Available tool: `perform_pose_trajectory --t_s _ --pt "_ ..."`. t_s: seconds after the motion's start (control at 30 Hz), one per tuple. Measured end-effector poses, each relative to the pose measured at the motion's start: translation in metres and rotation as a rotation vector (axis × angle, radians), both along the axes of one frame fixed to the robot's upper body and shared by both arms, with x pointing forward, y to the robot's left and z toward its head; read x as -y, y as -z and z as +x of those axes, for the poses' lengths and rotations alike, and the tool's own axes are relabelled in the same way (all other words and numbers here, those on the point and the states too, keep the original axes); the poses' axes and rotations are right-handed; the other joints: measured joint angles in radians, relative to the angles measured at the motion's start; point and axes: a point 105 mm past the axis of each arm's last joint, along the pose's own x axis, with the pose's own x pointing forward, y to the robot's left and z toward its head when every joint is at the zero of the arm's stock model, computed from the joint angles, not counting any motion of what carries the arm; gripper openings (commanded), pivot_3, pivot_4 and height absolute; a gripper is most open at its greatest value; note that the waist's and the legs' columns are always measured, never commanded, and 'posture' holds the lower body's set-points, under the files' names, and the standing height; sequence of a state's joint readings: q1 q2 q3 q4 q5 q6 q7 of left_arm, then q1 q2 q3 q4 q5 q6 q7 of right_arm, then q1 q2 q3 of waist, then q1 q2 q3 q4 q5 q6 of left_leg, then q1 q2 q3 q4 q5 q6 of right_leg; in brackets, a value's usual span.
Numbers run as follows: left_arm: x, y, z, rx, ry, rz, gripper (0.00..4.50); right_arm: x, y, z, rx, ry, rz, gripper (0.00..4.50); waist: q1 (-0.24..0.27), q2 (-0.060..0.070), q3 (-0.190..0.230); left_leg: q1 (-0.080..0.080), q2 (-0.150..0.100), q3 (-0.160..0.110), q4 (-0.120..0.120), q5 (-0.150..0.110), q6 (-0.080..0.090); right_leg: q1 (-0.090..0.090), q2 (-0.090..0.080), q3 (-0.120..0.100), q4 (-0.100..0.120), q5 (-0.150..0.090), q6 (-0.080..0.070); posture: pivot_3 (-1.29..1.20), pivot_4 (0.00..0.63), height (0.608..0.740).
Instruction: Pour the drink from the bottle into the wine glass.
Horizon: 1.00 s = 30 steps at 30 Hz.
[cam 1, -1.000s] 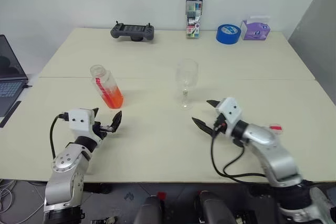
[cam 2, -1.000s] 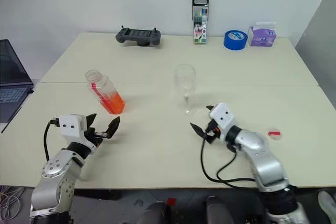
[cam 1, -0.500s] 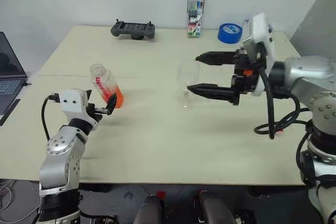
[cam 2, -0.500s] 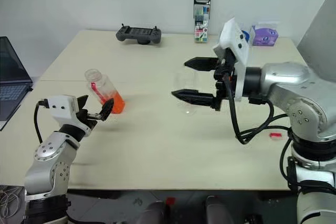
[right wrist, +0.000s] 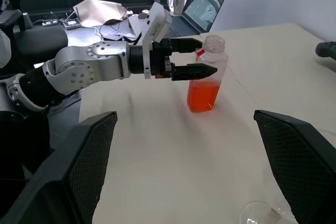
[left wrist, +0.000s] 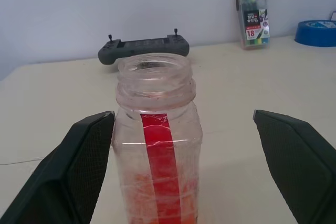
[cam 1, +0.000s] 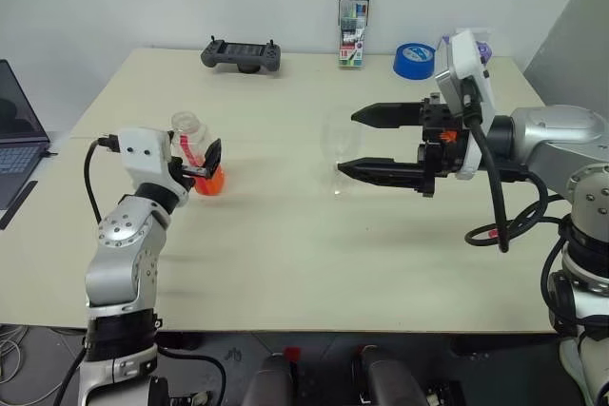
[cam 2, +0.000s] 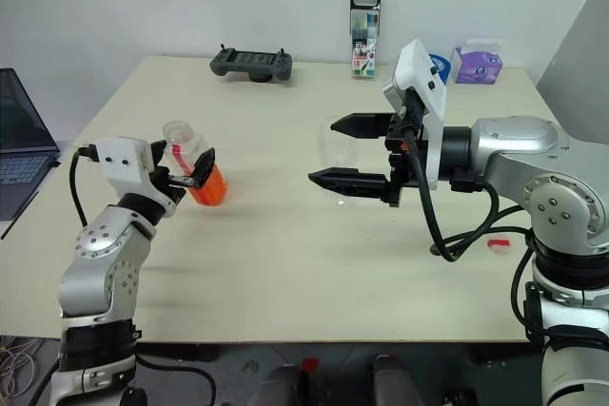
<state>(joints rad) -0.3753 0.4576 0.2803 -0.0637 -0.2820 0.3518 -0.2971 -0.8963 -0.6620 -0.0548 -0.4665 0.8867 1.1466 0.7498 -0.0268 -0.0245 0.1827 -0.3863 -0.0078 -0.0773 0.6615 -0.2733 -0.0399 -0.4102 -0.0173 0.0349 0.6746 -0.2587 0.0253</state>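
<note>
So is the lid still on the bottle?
No, the bottle has an open neck with bare screw threads and no cap, standing between the left gripper's open fingers.

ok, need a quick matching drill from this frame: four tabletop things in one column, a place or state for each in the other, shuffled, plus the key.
Things:
1. small clear plastic bottle with a red side stripe
2. clear stemmed wine glass
3. blue roll of tape
4. dark grey handheld game controller

Place or state:
A. far edge of the table, right of the marker pack
B. uncapped, orange-red drink in its lower part, between the open left tool's fingers
C. far edge of the table, left of the marker pack
D. empty, standing mid-table by the open right tool

Pairs: 1-B, 2-D, 3-A, 4-C
</note>
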Motion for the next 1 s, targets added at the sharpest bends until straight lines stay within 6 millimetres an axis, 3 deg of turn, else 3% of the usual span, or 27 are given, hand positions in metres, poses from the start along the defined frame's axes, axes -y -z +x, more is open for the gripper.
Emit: perform_pose_trajectory --t_s 0.23,0.63,1.0 --pt "-0.005 0.001 0.002 0.008 -0.016 0.013 4.50 0.008 0.004 0.004 -0.006 0.045 -0.023 4.45 0.000 0.000 0.000 0.000 0.000 0.000 0.000 0.000 0.000 0.000 -0.001 0.001 -0.001 0.000 0.000 0.00 0.150 0.740" --pt "-0.005 0.020 -0.007 -0.016 -0.036 -0.030 4.50 0.009 0.007 0.006 -0.018 0.061 -0.020 4.45 0.000 0.000 0.000 -0.001 0.000 -0.001 0.000 0.000 0.000 0.000 -0.001 0.002 -0.001 0.000 0.000 0.00 0.150 0.740" --pt "-0.008 0.022 0.016 -0.002 -0.016 -0.024 4.50 0.008 0.007 0.006 -0.018 0.062 -0.013 4.45 0.000 0.000 0.000 -0.001 0.000 0.000 0.000 0.000 0.000 0.000 -0.001 0.000 -0.001 0.000 0.000 0.00 0.150 0.740"
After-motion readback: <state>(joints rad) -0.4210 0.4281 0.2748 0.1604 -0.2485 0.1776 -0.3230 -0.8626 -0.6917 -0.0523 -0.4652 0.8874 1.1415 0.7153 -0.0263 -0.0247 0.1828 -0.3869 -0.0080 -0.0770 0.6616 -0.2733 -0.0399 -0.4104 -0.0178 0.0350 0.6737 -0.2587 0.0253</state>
